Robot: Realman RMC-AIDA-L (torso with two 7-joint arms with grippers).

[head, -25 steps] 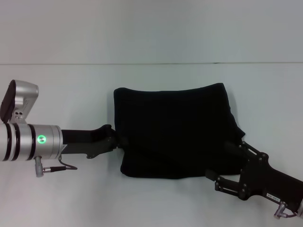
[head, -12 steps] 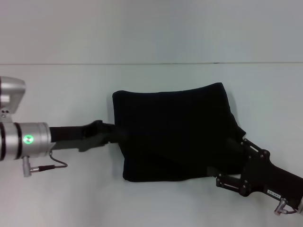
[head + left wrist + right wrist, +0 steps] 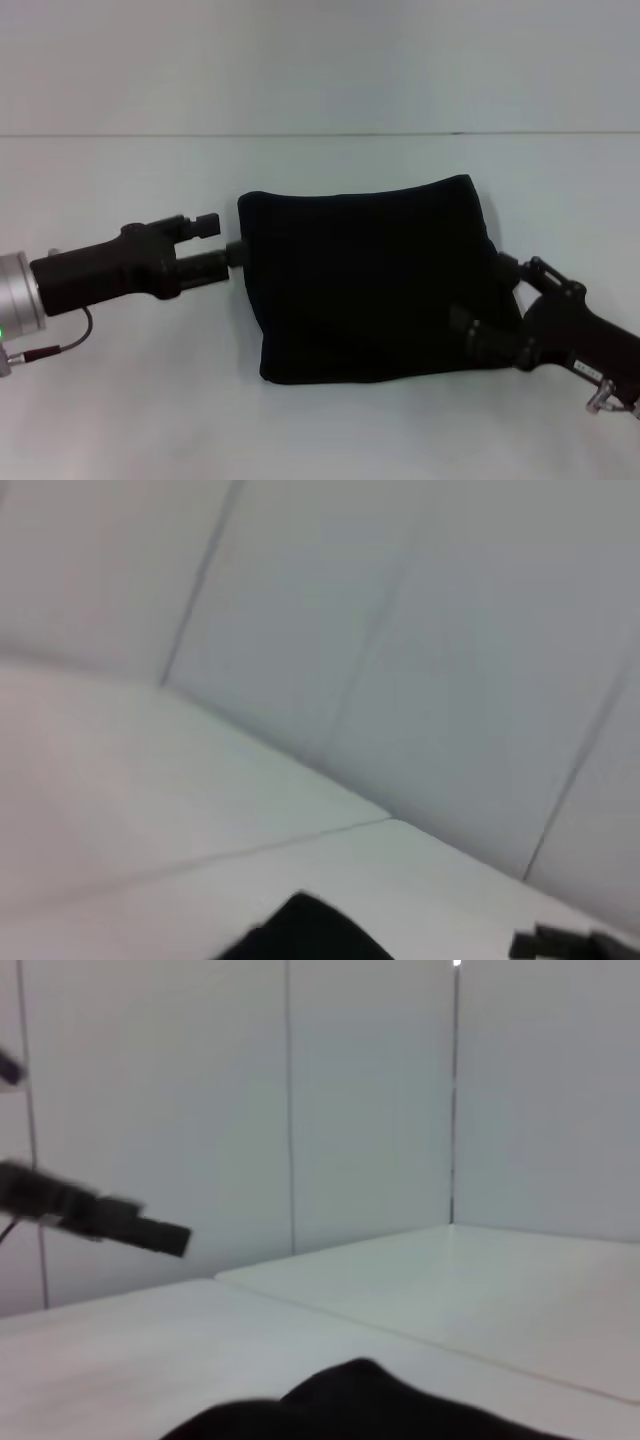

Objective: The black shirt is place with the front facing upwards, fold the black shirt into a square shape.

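1. Here, the soft black cloth shirt (image 3: 370,280) lies folded in a rough square on the white table (image 3: 120,400).
2. The left gripper (image 3: 236,252) reaches in sideways above the shirt's left edge; its jaws are opening.
3. The right gripper (image 3: 462,325) lies low at the shirt's near right corner; its jaws are open.

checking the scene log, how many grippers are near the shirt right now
2. The left gripper is at the left edge of the folded black shirt, on the white table. The right gripper is at the shirt's near right corner, its tips hard to separate from the cloth.

Black shirt (image 3: 370,285): plain black, no print showing. My left gripper (image 3: 235,252) and right gripper (image 3: 468,330): black. Table (image 3: 120,400): white.
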